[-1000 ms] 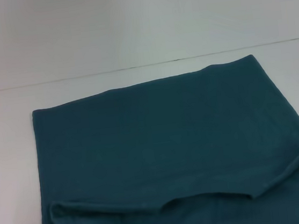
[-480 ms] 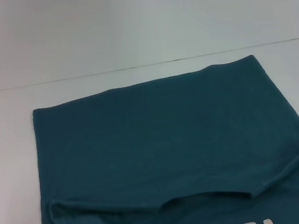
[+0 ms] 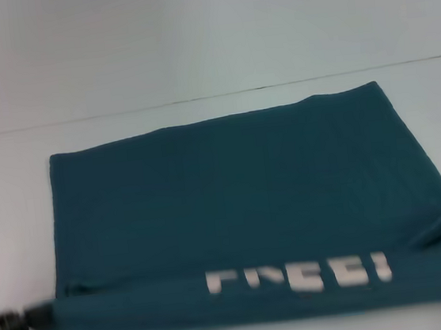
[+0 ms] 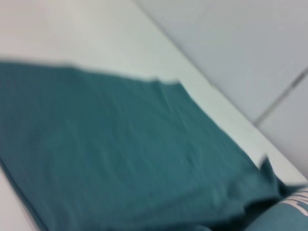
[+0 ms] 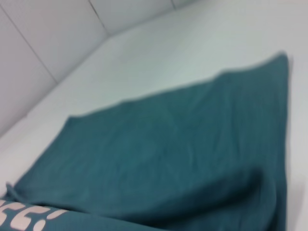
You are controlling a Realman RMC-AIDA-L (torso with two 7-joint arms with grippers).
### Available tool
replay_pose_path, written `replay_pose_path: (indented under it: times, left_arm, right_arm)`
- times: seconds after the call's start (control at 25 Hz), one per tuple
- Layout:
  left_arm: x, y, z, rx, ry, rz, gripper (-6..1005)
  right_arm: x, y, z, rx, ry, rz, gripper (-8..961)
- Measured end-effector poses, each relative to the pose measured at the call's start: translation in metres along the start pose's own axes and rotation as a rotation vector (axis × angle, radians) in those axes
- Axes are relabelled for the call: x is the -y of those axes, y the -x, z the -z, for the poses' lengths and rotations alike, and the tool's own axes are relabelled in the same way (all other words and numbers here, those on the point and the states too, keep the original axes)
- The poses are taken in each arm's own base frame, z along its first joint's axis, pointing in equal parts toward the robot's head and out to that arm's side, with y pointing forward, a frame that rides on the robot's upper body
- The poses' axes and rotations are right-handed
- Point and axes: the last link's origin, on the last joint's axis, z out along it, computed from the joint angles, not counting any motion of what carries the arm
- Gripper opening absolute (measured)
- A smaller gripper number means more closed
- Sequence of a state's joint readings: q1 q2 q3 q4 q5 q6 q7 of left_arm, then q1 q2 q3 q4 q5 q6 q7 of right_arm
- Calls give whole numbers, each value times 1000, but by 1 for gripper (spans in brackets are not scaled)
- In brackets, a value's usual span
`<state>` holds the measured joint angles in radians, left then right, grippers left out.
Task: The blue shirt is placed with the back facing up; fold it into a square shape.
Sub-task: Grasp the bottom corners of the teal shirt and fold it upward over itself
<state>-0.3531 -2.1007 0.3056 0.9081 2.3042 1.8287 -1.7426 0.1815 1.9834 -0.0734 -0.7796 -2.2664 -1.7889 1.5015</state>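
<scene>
The blue shirt [image 3: 239, 187] lies flat across the white table [image 3: 13, 228]. Its near part is raised and rolled over toward the far side as a long band, which shows white block lettering [image 3: 297, 274]. My left gripper [image 3: 37, 319], black and blurred, is at the band's left end and is shut on the fabric there. The band's right end runs off the picture, and my right gripper is out of view. The left wrist view shows the shirt [image 4: 120, 159] with a bit of lettering [image 4: 301, 201]. In the right wrist view the shirt [image 5: 183, 144] also shows lettering [image 5: 24, 216].
Bare white table surrounds the shirt on the left and far sides. The table's far edge [image 3: 197, 100] meets a pale wall just beyond the shirt's far hem.
The near part of the shirt has been lifted and carried toward the far side, covering the collar area. The white lettering has come partly into view, and my left gripper has entered at the lower left.
</scene>
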Motion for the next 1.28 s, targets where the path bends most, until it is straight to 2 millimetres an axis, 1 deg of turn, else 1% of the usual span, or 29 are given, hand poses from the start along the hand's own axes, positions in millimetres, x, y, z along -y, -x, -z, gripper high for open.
replay_pose_path:
  times: [0.12, 0.16, 0.28, 0.36, 0.44, 0.48, 0.52, 0.56, 0.64, 0.8, 0.96, 1.08, 1.28]
  left_arm:
    - [11, -30, -5, -59, -27, -31, 50]
    - [13, -36, -8, -67, -34, -38, 50]
    - [23, -68, -25, -98, -75, -72, 50]
    - [30, -90, -39, -117, -119, -97, 50]
    - [36, -107, -50, -132, -161, -117, 50]
    - [38, -113, -54, -138, -182, -125, 51]
    - [38, -113, -54, -138, -182, -125, 51]
    - [45, -129, -64, -154, -247, -146, 51]
    - [52, -142, -76, -167, -315, -162, 51]
    - [62, -155, -101, -185, -452, -184, 51]
    - [66, -160, -122, -202, -546, -230, 51]
    - [67, -165, -129, -236, -598, -263, 50]
    - [66, -173, -136, -277, -626, -301, 50]
  right_arm:
    - [5, 27, -18, 50, 10, 29, 0]
    - [7, 38, -26, 68, 11, 36, 0]
    - [12, 68, -50, 116, -4, 55, 1]
    - [16, 88, -71, 145, -21, 66, 1]
    - [19, 101, -90, 156, -40, 75, 1]
    - [20, 108, -99, 159, -51, 81, 1]
    - [21, 116, -111, 161, -70, 92, 1]
    - [21, 122, -123, 161, -82, 103, 1]
    - [21, 131, -143, 160, -111, 130, 1]
    - [15, 141, -184, 172, -169, 181, 1]
    - [13, 145, -209, 166, -240, 219, 1]
    - [11, 144, -219, 173, -277, 231, 1]
    - [11, 144, -225, 218, -315, 233, 1]
